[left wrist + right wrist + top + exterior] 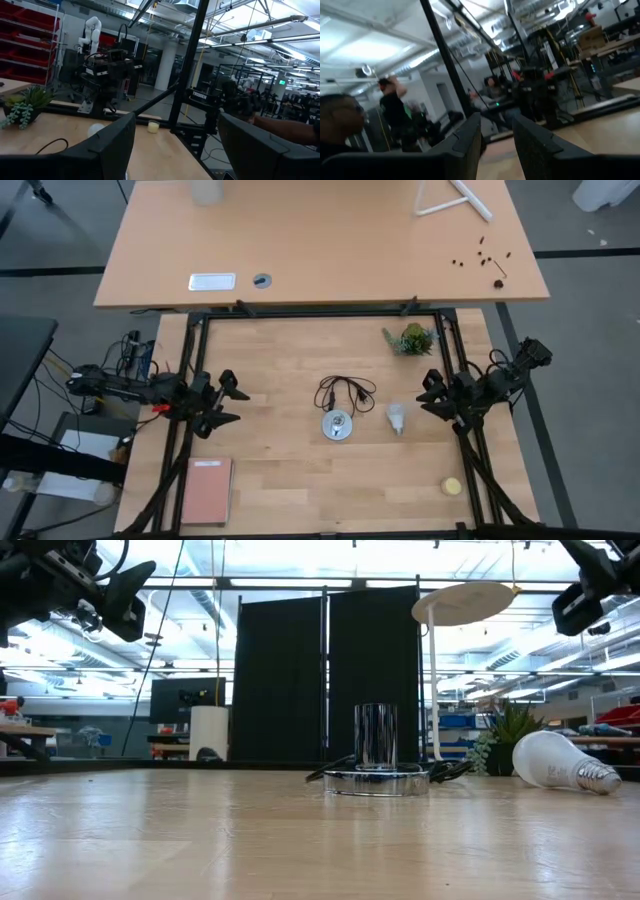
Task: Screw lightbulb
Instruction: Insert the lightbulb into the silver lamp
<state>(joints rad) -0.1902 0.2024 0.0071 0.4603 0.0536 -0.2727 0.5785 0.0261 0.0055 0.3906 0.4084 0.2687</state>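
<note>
**Between the two arms, the bulb lies closer to the right one**

On the desk (pixel 300 480) near its middle, the lightbulb (pixel 396 418) lies on its side, untouched, just beside the round silver base (pixel 337 425) with its black cord (pixel 345 391). In the high view its long axis runs toward and away from the front edge, the white globe toward the back and the grey screw end toward the front; the low view shows the screw end pointing away from the base.

The right hand (pixel 434 402) hangs in the air near the bulb, which lies from it toward the desk's centre. Its fingers are partly open and hold nothing. The left hand (pixel 232 404) waits well apart on the far side of the base, fingers spread and empty. The right arm is clearly the nearer, so the pickup probably falls to it.

Counted: one lightbulb, one silver base, one small plant (pixel 410 339), one yellow round thing (pixel 452 486), one pink notebook (pixel 207 490), two hands.
</note>
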